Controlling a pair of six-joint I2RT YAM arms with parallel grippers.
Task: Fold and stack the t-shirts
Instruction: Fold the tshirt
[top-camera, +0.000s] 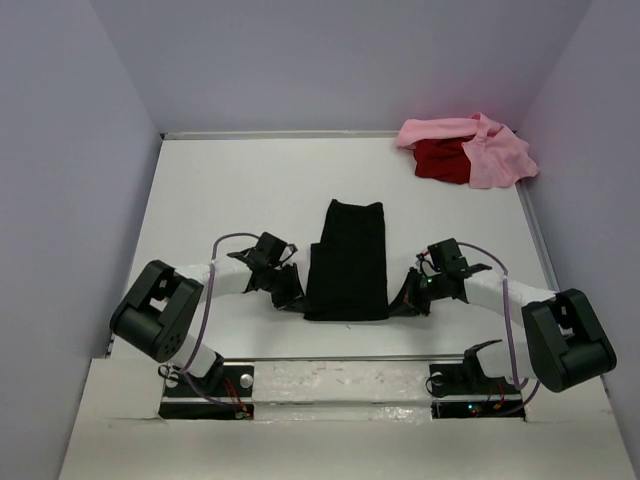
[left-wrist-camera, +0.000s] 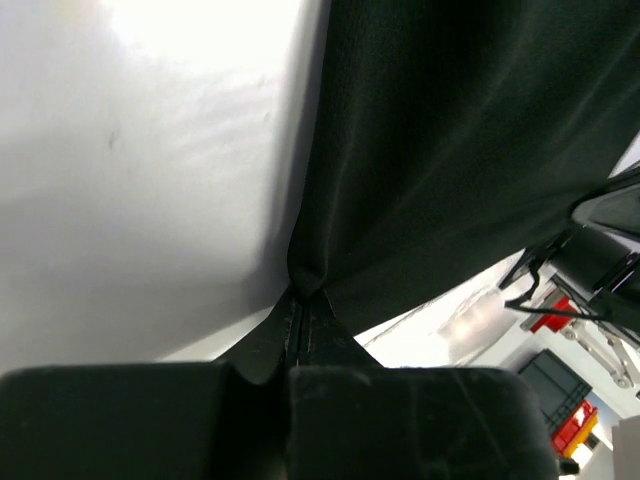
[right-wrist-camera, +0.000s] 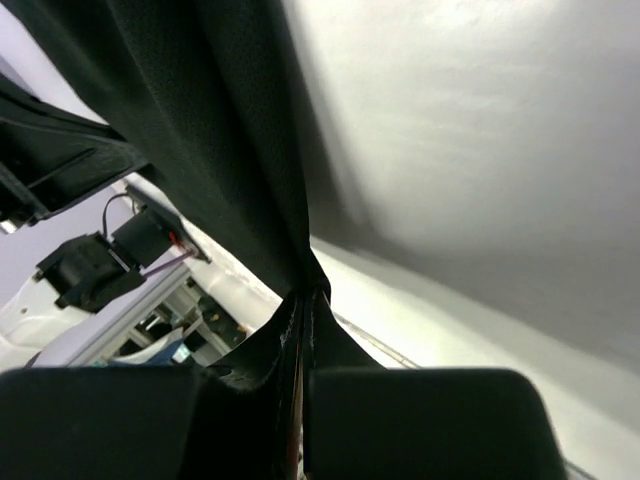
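- Work surface – a flat white tabletop (top-camera: 230, 190) enclosed by pale lilac walls (top-camera: 340, 60) on the left, far and right sides.
- Primary item – a soft, plain black t-shirt (top-camera: 347, 262) lies at the centre of the tabletop, folded into a long, narrow rectangle. Its long axis runs from near to far. The far edge shows a shallow dip in the middle; the near edge lies between the two arms.
- Left tool (top-camera: 293, 300): positioned at the near left corner of the black t-shirt, low against the tabletop. The left wrist view shows both fingers pressed together with a pinch of black cloth clamped between the tips. Creases fan out from the grip point into the cloth above.
- Right tool (top-camera: 408, 298): positioned at the near right corner of the black t-shirt, mirroring the left tool. The right wrist view shows the fingers closed tight on a fold of the same cloth, which rises from the tips in a taut ridge.
- Both arms reach inward from their bases at the near edge, so the tools face each other across the near end of the black t-shirt.
- Secondary items: a crumpled light pink t-shirt (top-camera: 495, 155) and a bunched red t-shirt (top-camera: 440, 160) form one loose heap in the far right corner of the tabletop, well apart from the black t-shirt.
- Within that heap the pink cloth drapes over the far and right portions of the red cloth. The red cloth is exposed on the near left side. Neither item is folded.
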